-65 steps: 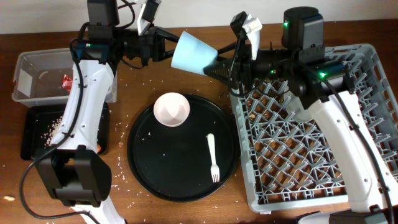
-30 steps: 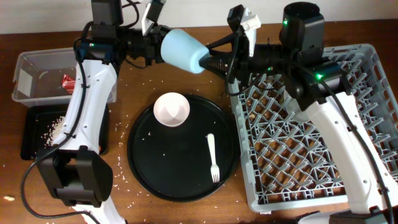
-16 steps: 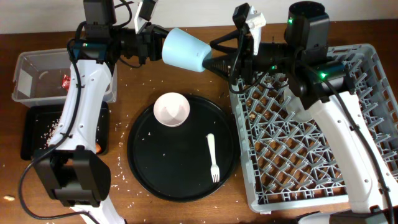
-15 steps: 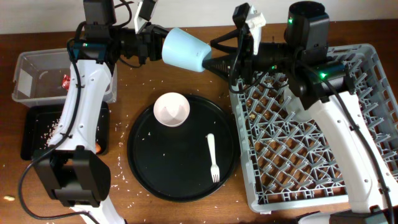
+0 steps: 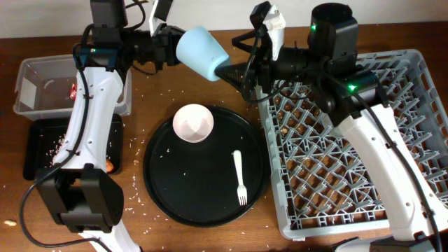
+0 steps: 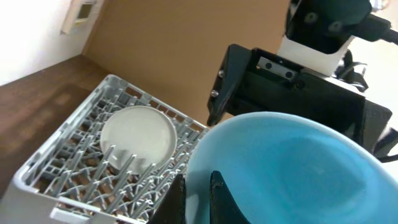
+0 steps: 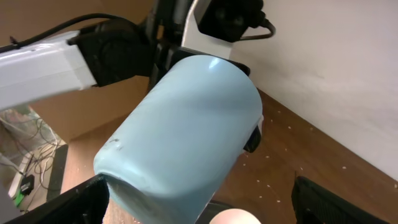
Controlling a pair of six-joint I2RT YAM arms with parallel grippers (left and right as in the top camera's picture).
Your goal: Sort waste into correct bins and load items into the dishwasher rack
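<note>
Brown wooden desk, crumb-strewn. Item: light blue cup, aloft on its side between both arms, behind the round black tray; left claw pinched on its rim, right claw spread wide at its base end, no grip, seemingly a pass away from the rack side. Grey rack: one plate. Round tray: white bowl, fork. Clear tub: red wrapper. Shallow black tray: rice scraps

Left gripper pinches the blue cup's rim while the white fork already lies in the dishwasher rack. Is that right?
No. The left gripper does pinch the blue cup at its rim, but the white fork lies on the round black tray, not in the dishwasher rack; the overhead view shows it.
</note>
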